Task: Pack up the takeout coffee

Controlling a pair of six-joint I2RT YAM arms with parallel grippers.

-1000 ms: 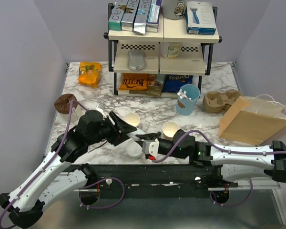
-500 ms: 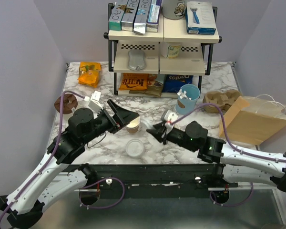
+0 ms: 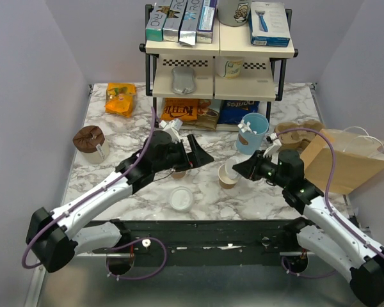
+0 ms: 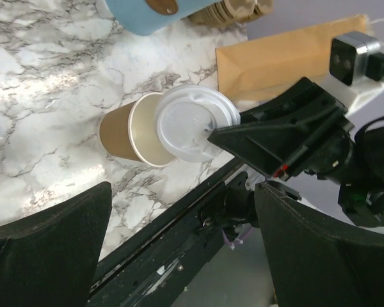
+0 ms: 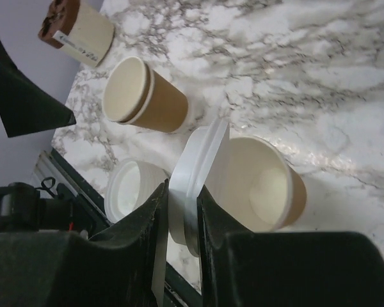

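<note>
The takeout coffee stands in two parts: a tan paper cup (image 3: 227, 180) (image 4: 118, 133) (image 5: 259, 188) with an open top, and its white lid (image 3: 233, 165) (image 4: 191, 121) (image 5: 193, 182). My right gripper (image 3: 239, 169) (image 5: 181, 192) is shut on the lid's edge. It holds the lid tilted against the cup's rim, not seated. My left gripper (image 3: 201, 155) (image 4: 182, 188) hangs wide open with nothing in it, just left of the cup and above the table.
A second tan cup (image 5: 144, 96) without a lid stands under my left arm. A spare white lid (image 3: 181, 198) (image 5: 129, 188) lies near the front edge. Blue cup (image 3: 251, 133), cup carrier (image 3: 293, 135) and brown paper bag (image 3: 339, 165) sit right; shelf rack (image 3: 217, 64) behind.
My left gripper has opened wide and swung back and right. The right gripper has carried the white lid from the front middle over to the open cup.
</note>
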